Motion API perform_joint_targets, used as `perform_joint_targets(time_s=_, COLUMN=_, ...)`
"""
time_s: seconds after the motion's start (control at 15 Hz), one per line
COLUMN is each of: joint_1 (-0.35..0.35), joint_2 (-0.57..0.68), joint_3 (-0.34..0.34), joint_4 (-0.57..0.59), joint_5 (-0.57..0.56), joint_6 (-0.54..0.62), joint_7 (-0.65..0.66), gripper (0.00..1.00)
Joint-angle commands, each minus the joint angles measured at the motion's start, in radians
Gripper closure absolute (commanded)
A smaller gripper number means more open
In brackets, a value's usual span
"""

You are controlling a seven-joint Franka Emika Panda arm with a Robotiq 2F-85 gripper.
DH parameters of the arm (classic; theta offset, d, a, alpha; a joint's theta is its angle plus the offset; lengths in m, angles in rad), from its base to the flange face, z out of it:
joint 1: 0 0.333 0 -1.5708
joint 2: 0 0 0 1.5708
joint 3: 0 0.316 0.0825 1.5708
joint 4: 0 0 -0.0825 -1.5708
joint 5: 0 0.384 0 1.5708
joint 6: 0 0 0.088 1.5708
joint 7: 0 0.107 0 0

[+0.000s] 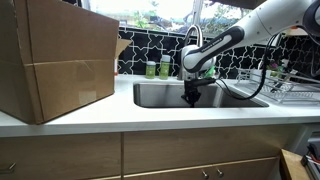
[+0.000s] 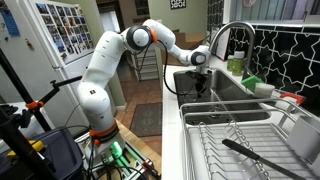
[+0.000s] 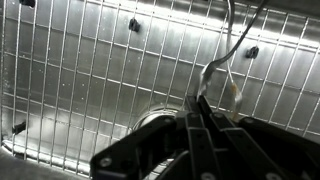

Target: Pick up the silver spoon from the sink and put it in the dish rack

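Observation:
In the wrist view the silver spoon (image 3: 222, 58) is a thin bent metal piece that runs from my fingertips up toward the top edge, over the wire grid on the sink floor. My gripper (image 3: 200, 104) has its fingers pressed together around the spoon's near end. In both exterior views the gripper (image 1: 192, 96) (image 2: 203, 84) reaches down into the steel sink (image 1: 160, 96) (image 2: 228, 98). The spoon is too small to make out there. The wire dish rack (image 1: 292, 92) (image 2: 215, 140) stands on the counter beside the sink.
A big cardboard box (image 1: 55, 60) stands on the counter. The faucet (image 1: 190, 38) (image 2: 226, 32) arches over the sink's back. Green bottles (image 1: 152, 68) stand behind the sink. A black utensil (image 2: 250, 151) lies in the rack. The drain (image 3: 150, 122) is under my fingers.

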Motion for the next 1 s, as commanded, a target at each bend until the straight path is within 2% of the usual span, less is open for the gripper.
perform_joint_targets(time_s=0.0, joint_1=0.037, joint_2=-0.055, joint_3=-0.019, joint_4=-0.038, joint_5=-0.043, joint_6=-0.032, joint_7=0.068, gripper=0.95)
perform_joint_targets(time_s=0.2, joint_1=0.067, joint_2=-0.110, joint_3=-0.046, joint_4=-0.071, joint_5=-0.098, joint_6=-0.047, joint_7=0.144, gripper=0.95)
perform_joint_targets(time_s=0.53, joint_1=0.118, joint_2=-0.212, joint_3=-0.107, joint_4=-0.148, joint_5=-0.257, joint_6=-0.107, joint_7=0.332, gripper=0.95)
perform_joint_targets(time_s=0.93, joint_1=0.092, joint_2=-0.295, joint_3=-0.105, joint_4=-0.227, joint_5=-0.367, joint_6=-0.260, joint_7=0.435, gripper=0.95)
